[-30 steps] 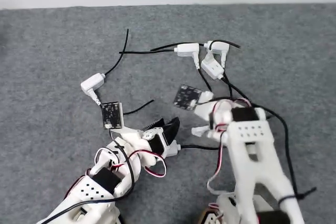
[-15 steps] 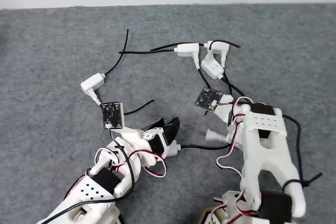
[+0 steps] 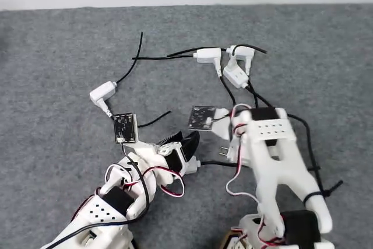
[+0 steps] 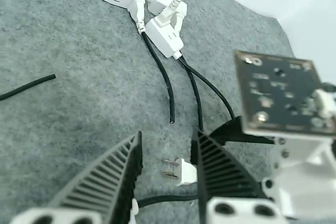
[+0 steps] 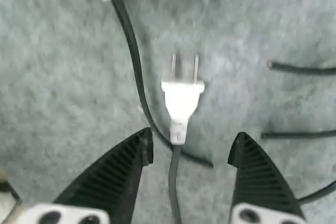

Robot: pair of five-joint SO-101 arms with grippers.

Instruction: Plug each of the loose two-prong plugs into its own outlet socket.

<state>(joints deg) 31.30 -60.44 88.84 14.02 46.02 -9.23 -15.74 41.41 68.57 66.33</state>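
At the far left, a lone outlet (image 3: pixel 103 91) is lying on the grey mat (image 3: pixel 52 56). Next, the left claw (image 4: pixel 167 137) is raised above the mat with its jaws only a little open, gripping nothing. The loose plug (image 3: pixel 224 151) is lying flat on the mat near those jaw tips, between the two arms, untouched. The right claw (image 5: pixel 193 137) is hanging above it, jaws apart and empty, with the cord (image 5: pixel 173 182) running between them. Farther back, three outlets (image 3: pixel 236 75) are sitting clustered, well apart from the plug.
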